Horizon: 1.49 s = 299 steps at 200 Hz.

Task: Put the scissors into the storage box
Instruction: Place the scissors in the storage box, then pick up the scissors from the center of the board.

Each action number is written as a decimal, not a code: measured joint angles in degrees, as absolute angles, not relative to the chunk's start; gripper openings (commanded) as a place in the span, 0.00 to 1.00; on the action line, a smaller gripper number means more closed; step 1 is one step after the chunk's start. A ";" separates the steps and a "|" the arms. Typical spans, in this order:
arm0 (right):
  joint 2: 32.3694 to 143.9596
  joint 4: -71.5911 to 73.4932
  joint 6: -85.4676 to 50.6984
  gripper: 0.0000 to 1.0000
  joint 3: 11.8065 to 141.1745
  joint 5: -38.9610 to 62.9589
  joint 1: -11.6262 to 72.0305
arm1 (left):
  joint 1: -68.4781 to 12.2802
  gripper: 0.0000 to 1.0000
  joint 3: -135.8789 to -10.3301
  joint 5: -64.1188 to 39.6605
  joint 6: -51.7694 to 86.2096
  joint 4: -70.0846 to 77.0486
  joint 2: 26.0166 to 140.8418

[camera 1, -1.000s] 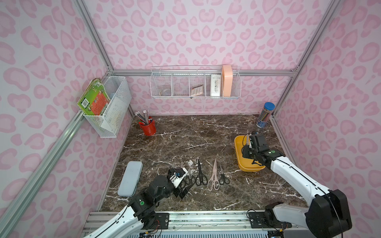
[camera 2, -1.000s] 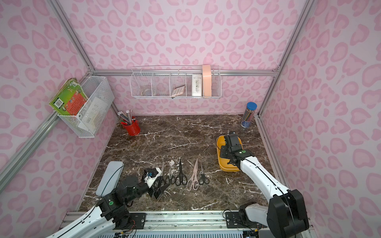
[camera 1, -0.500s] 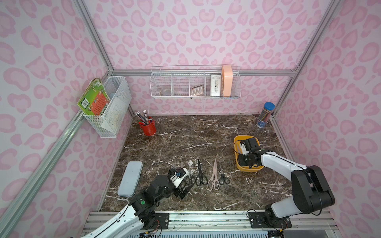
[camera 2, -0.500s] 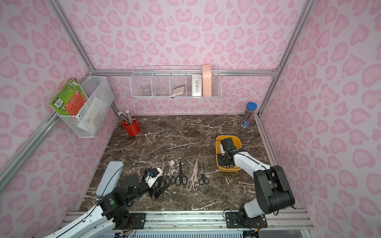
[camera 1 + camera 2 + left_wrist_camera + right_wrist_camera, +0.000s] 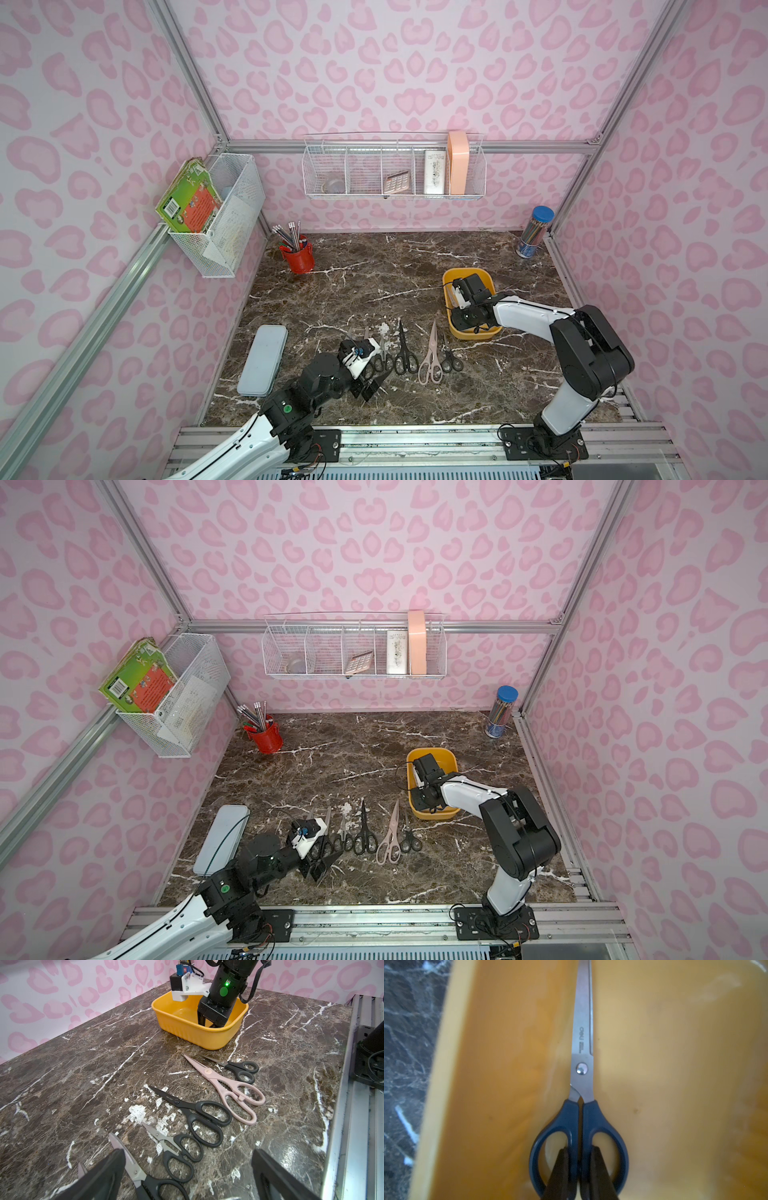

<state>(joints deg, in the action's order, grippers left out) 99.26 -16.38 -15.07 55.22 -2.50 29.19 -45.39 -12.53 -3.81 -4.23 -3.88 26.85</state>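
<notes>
Closest to me, low in the middle of both top views, my left gripper (image 5: 371, 385) hovers over the marble table (image 5: 374, 266), claw spread wide and holding nothing. A grey-blue pencil case (image 5: 262, 361) lies to its left in frame. Just past the claw a row of scissors lies flat, tips pointing away: a blade tip (image 5: 81, 1167) of one mostly hidden pair, a black-handled pair (image 5: 145, 1180), a small black pair (image 5: 178, 1153), a large black pair (image 5: 199, 1115), the pale pink pair (image 5: 228, 1088) and a tiny black pair (image 5: 239, 1069). Farther on, right of centre, sits the yellow storage box (image 5: 475, 332). My right gripper (image 5: 579, 1150) reaches down into it, claw pinching the two inner handle bars of the dark blue scissors (image 5: 581, 1068), blades shut, lying along the box floor; whether they touch it I cannot tell. At the back, a red pencil cup (image 5: 297, 257) stands upper left of the table, a blue-capped tube (image 5: 534, 232) upper right, a wire basket (image 5: 395, 174) on the rear wall.
</notes>
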 measured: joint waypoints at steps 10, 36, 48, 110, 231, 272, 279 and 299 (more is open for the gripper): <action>99.48 -16.51 -15.64 0.00 55.70 -2.94 29.06 | -45.39 0.99 -12.53 -3.81 -4.23 -3.90 26.87; 99.66 -17.32 -18.20 0.27 56.86 -3.90 28.60 | -45.39 0.99 -12.53 -3.81 -4.23 -3.90 26.85; 99.50 -17.56 -18.31 0.36 57.52 -4.14 28.49 | -45.39 0.99 -12.53 -3.81 -4.23 -3.90 26.79; 87.26 -21.43 -19.92 0.45 58.76 -8.32 32.75 | -45.39 0.99 -11.99 -2.74 -4.21 -3.92 25.04; 70.94 -19.14 -36.25 0.30 34.50 -4.19 55.68 | -45.39 0.99 -11.70 -2.35 -4.23 -3.90 24.34; 77.80 -19.90 -38.04 0.28 37.60 -6.63 54.59 | -45.39 0.99 -11.70 -2.63 -4.27 -3.90 24.95; 78.50 -20.01 -38.65 0.28 37.95 -6.85 54.33 | -45.39 0.99 -11.70 -2.79 -4.27 -3.88 25.02; 79.70 -20.93 -40.03 0.26 38.89 -7.46 53.98 | -45.39 0.99 -11.70 -2.83 -4.45 -3.88 25.02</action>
<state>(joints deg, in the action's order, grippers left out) 79.70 -20.93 -40.03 38.89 -7.46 53.98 -45.39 -11.70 -2.83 -4.45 -3.88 25.02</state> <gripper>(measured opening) 0.266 0.992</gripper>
